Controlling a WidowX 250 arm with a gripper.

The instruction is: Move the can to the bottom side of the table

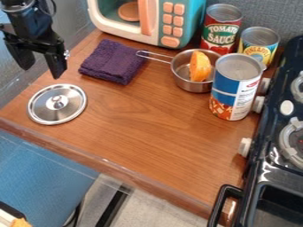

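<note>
Ok so my claw (41, 72) is hanging open off the handle side of the pot (190, 84), blue-label can (232, 91) upright beside its opposite side.

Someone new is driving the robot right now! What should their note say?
Gripper: open and empty, at the view's upper left.
Cans: blue can upright by the pan; red can and yellow can farther back.
Done: no can is at the table's bottom side yet.
Left: grip the can, probably the blue one, and set it there.
</note>
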